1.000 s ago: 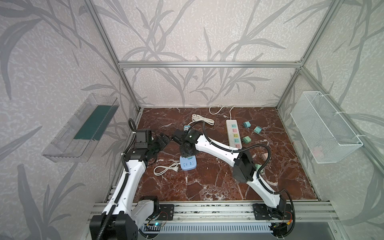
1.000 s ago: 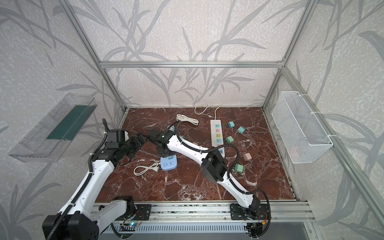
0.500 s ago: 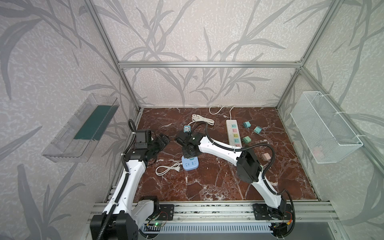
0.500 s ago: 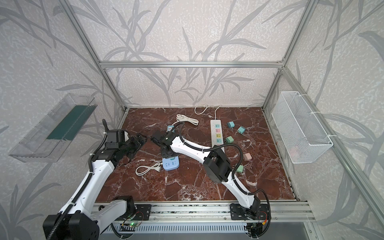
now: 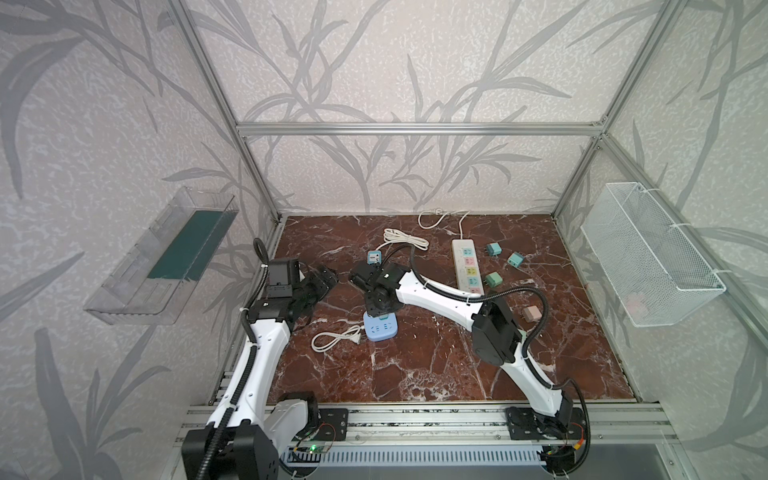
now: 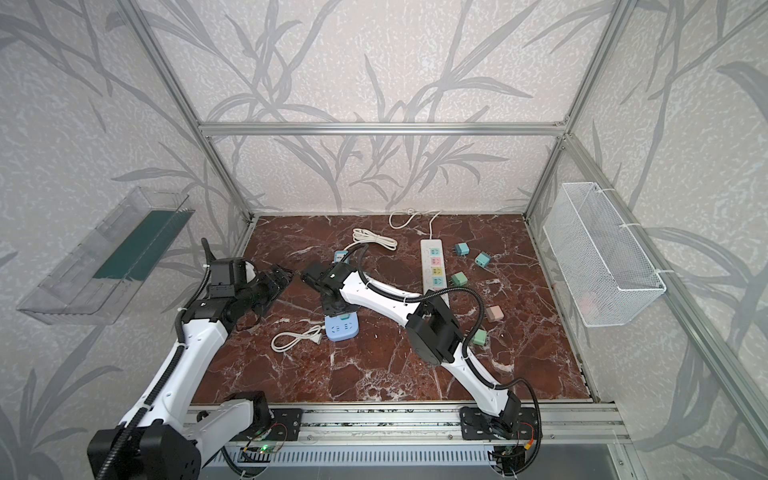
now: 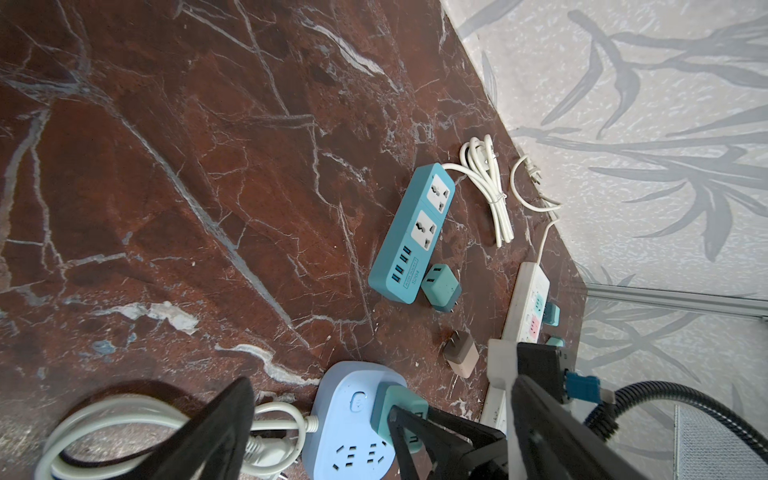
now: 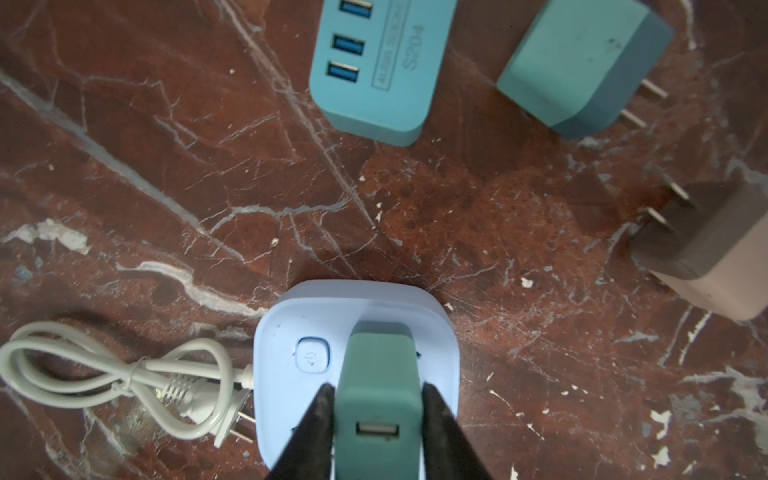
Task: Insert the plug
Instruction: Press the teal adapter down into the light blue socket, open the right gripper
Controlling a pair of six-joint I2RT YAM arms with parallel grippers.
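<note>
- The green plug (image 8: 378, 365) stands upright on the top face of the pale blue socket block (image 8: 276, 374), next to the block's power button (image 8: 312, 357). Its base sits against the face and no prongs show.
- The right hand (image 8: 376, 395) points down over the plug, with one black finger on each side of its body. The fingers (image 8: 320, 415) lie close along the sides; I cannot tell whether they pinch the plug or stand just clear of it.
- In both top views the socket block lies left of the middle of the red-brown marble surface (image 5: 415, 374), and the right arm (image 5: 440, 291) reaches across to it.
- The block's white cable (image 8: 124, 374) lies coiled just beside it, its two-pin end near the block's edge.
- The left hand (image 5: 327, 277) hovers apart from the block, toward the surface's left edge, its fingers spread wide with nothing between them.
- A teal power strip (image 7: 409, 232) lies beyond the block. A teal adapter (image 7: 440, 286) lies just beside its USB end, and a brown-and-pink adapter (image 7: 459, 353) lies between that adapter and the block.
- A white power strip (image 5: 467, 262) lies farther right, with small adapters (image 5: 493, 249) near it.
</note>
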